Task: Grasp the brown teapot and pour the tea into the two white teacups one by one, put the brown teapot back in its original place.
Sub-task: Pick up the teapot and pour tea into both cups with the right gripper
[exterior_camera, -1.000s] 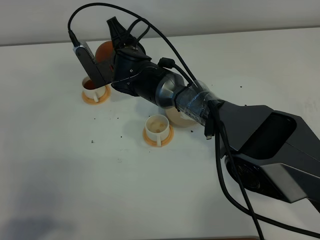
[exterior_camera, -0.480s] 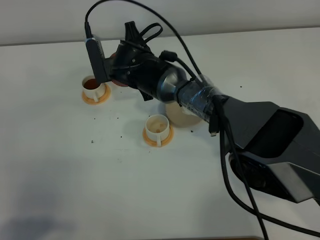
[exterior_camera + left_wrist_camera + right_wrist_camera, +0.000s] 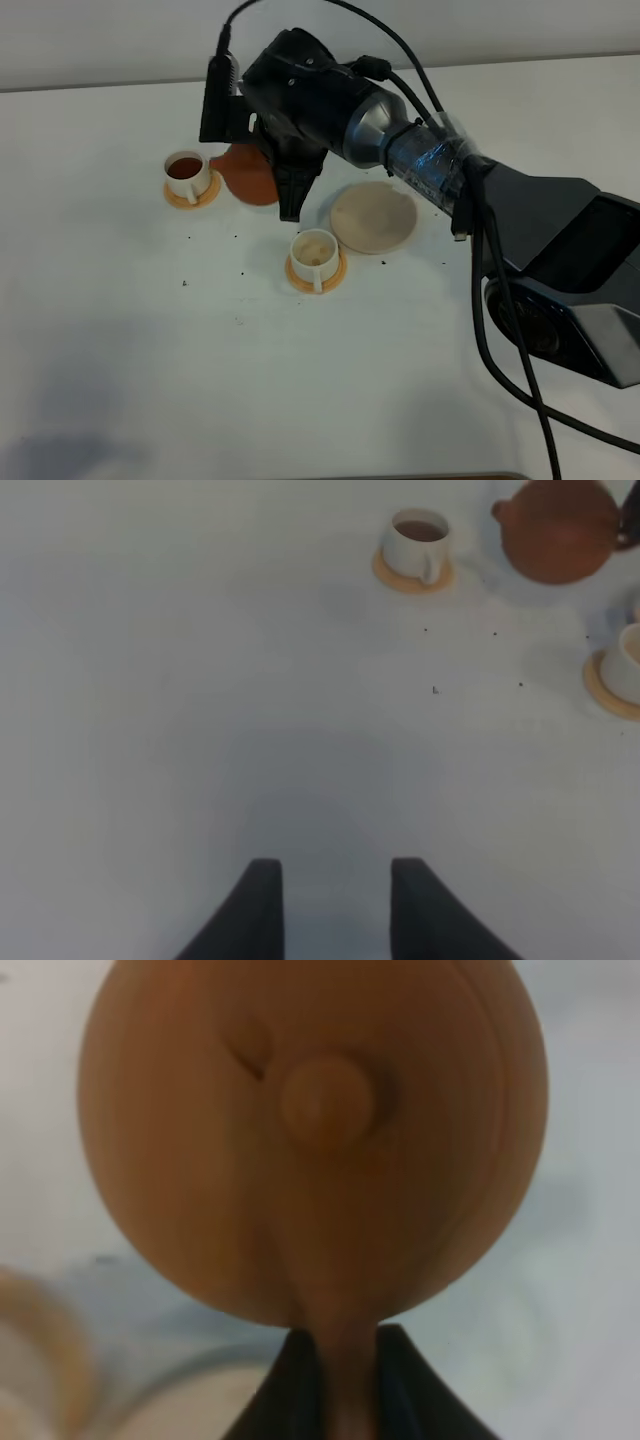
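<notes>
The brown teapot (image 3: 248,173) hangs upright between the two white teacups, its handle gripped by my right gripper (image 3: 287,190). In the right wrist view the teapot (image 3: 310,1140) fills the frame, lid knob up, handle between the shut fingers (image 3: 340,1395). The far-left cup (image 3: 186,172) holds dark tea on its saucer (image 3: 190,197). The nearer cup (image 3: 314,252) looks pale inside, just below the gripper. The beige trivet (image 3: 373,216) lies bare to the right. My left gripper (image 3: 335,910) is open and empty over bare table, well short of the filled cup (image 3: 418,542) and teapot (image 3: 558,530).
The right arm (image 3: 430,165) stretches across the table from the right, with cables looping above it. Small dark specks (image 3: 185,284) dot the white tabletop. The nearer cup's edge (image 3: 628,660) shows at the side of the left wrist view.
The right gripper has carried the teapot away from over the far-left cup, levelled it, and brought it toward the nearer cup. The far-left cup now shows tea.
</notes>
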Robot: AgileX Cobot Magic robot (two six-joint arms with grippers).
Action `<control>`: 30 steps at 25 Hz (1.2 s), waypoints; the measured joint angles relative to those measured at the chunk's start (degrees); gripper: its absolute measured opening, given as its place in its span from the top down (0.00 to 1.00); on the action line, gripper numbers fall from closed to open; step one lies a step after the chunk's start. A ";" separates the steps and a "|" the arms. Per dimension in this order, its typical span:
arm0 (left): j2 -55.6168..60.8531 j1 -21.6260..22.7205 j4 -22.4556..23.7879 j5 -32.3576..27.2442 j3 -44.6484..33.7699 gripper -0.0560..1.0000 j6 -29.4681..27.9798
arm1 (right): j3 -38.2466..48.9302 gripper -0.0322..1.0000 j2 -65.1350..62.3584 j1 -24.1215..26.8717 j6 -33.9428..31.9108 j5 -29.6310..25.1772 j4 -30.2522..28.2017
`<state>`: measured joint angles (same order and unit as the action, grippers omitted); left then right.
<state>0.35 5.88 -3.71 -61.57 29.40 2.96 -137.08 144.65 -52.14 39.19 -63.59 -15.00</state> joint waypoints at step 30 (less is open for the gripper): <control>0.00 0.00 0.00 0.00 0.00 0.70 0.00 | -11.14 0.88 -1.86 1.70 -13.39 -6.83 3.81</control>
<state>0.35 5.88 -3.71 -61.57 29.40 2.96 -148.22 142.80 -50.44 25.80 -70.42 -11.19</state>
